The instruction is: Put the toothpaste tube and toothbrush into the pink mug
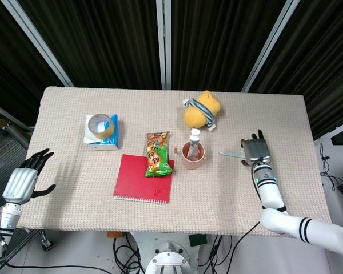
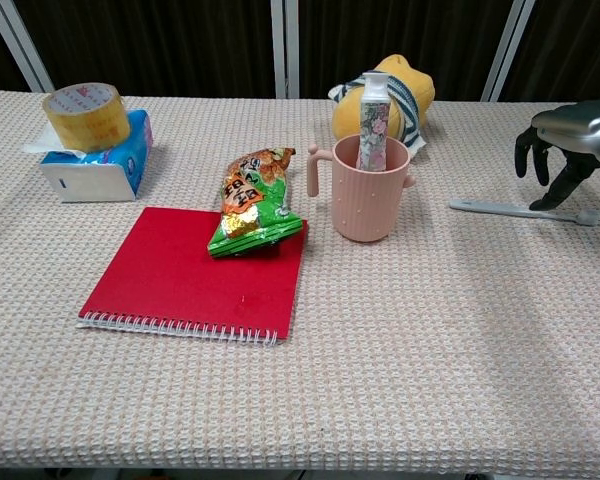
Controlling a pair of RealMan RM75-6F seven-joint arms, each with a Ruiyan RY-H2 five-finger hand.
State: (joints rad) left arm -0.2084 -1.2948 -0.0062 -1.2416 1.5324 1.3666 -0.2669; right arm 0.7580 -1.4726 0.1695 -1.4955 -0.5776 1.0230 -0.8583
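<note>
Covering the table — beige woven cloth, dark curtains behind.

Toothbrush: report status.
Toothbrush flat on table, right hand over it, no grip seen. Left hand open. Toothpaste in mug.

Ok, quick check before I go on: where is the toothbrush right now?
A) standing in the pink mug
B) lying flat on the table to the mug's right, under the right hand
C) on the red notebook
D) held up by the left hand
B: the toothbrush lies flat on the table right of the pink mug, under the fingers of the right hand; only the toothpaste tube stands in the mug.
</note>
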